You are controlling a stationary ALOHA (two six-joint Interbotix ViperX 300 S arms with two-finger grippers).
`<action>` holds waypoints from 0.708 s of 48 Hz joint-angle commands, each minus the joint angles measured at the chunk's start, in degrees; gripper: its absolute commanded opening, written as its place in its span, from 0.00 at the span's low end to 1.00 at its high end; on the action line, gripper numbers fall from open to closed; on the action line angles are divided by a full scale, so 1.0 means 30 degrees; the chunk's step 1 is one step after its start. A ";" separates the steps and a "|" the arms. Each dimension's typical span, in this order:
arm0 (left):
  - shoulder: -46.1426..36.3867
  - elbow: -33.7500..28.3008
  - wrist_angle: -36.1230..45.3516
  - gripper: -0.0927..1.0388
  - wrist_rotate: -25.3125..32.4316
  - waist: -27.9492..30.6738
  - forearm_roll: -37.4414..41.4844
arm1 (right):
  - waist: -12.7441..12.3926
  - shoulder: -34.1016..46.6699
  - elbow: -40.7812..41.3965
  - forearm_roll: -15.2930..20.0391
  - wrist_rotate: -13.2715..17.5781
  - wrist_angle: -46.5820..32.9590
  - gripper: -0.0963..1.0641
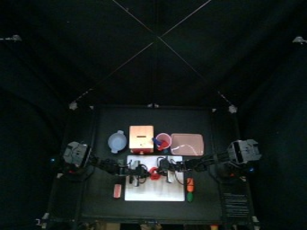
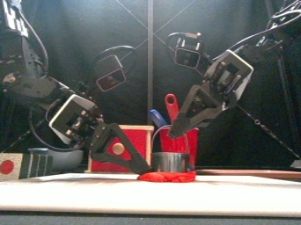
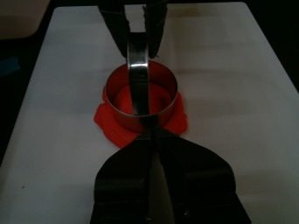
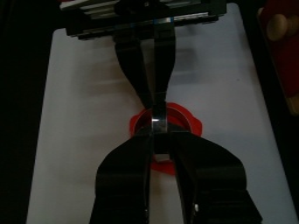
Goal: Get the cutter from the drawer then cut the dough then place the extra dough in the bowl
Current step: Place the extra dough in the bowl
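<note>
Currently, item: cutter, round metal, set upright on the red dough, near the middle of the white cutting board. The location is confirmed by both wrist views: the ring is seated within the dough's outline, and dough is seen outside it on several sides.

Grip: the left pincer is seen down at the dough, beside the cutter's left base. The right pincer appears clenched on the opposite side from above, though whether rim or wire handle is taken cannot be told.

Progress: fetching from the drawer is judged done, the cutter being out on the board. Cutting is judged the step in hand; whether the ring is pressed fully through cannot be told. Left to do: the cutter to be lifted, and the outer dough to be separated and carried to the bowl, found at the far left of the bench, well apart from the dough.

Surroundings: wooden box with red drawer front, just right of the bowl; red cup with blue and red toy knives, beyond the cutter; pink tray, far right.

Markings: no brand, label or writing can be read on any listed item.
</note>
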 commanded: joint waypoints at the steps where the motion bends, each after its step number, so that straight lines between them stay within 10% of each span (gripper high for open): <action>1: -0.0146 -0.0234 0.0000 0.56 0.0029 0.0029 -0.0029 | -0.0029 -0.1523 -0.0322 -0.0059 0.0029 -0.0176 0.54; 34: -0.0176 -0.0205 0.0029 0.56 0.0029 0.0029 -0.0029 | -0.0264 -0.4307 0.0498 -0.0176 0.0029 -0.0352 0.54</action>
